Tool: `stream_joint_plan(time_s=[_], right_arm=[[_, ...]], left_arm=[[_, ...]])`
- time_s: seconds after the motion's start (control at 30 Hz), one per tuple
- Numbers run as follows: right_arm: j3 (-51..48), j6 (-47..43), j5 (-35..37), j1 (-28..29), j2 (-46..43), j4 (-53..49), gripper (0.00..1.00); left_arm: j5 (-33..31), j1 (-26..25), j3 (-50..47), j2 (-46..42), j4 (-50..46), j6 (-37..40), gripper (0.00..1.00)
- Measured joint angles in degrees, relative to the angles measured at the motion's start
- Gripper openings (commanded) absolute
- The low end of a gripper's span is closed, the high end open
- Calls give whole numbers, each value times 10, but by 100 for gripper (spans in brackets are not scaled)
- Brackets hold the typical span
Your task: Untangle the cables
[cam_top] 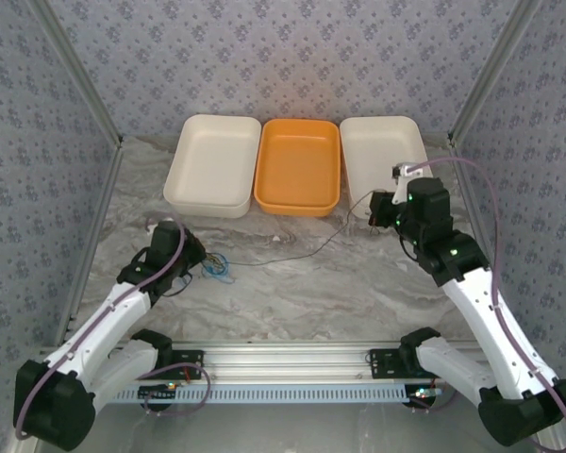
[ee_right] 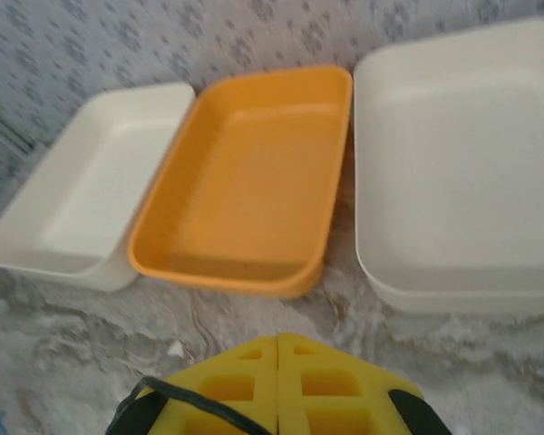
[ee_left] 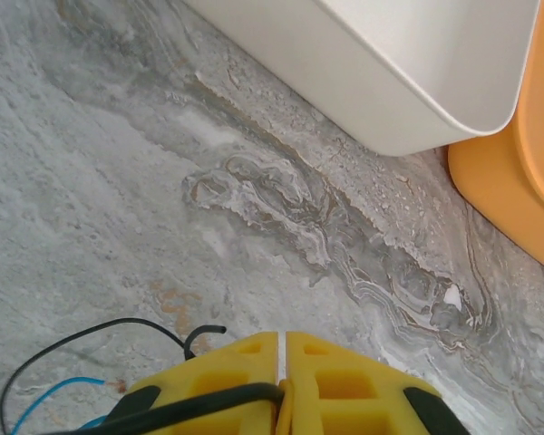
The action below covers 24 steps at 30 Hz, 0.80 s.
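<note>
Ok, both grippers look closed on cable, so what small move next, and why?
Probably ease the right gripper a little rightward, away from the left gripper. Each is shut on cable; a dark cable runs across the table from the right gripper into the tangle beside the left one, so a gentle pull may draw it free.

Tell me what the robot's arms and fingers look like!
The left arm and the right arm are both smooth white tubes joined by chunky black joints and bases. A thick purple cable loops along each arm. Small green lights glow on the right arm. The fingers are bright yellow blocks with square hollows and black parts at the sides.
</note>
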Motion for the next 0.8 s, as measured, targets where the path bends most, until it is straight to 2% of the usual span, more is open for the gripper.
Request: stream_joint_plan(time_s=[0.1,0.3,0.47,0.53,0.63,0.8], right_arm=[[-11,9,9,-20,-12,-22,0],[74,10,4,-90,-27,-77,0],[143,21,-17,-196,-27,-94,0],[163,29,-37,-211,-21,-90,0],[174,37,-68,-188,-6,-75,0],[170,34,-70,-54,46,-72,0]], left_arm=[[-21,11,18,3,-21,5,0],[-38,59,19,40,-45,14,0],[-58,126,9,27,-69,30,0],[-52,143,-2,15,-74,37,0],[-14,146,-7,4,-64,40,0],[60,146,-7,-9,-31,37,0]])
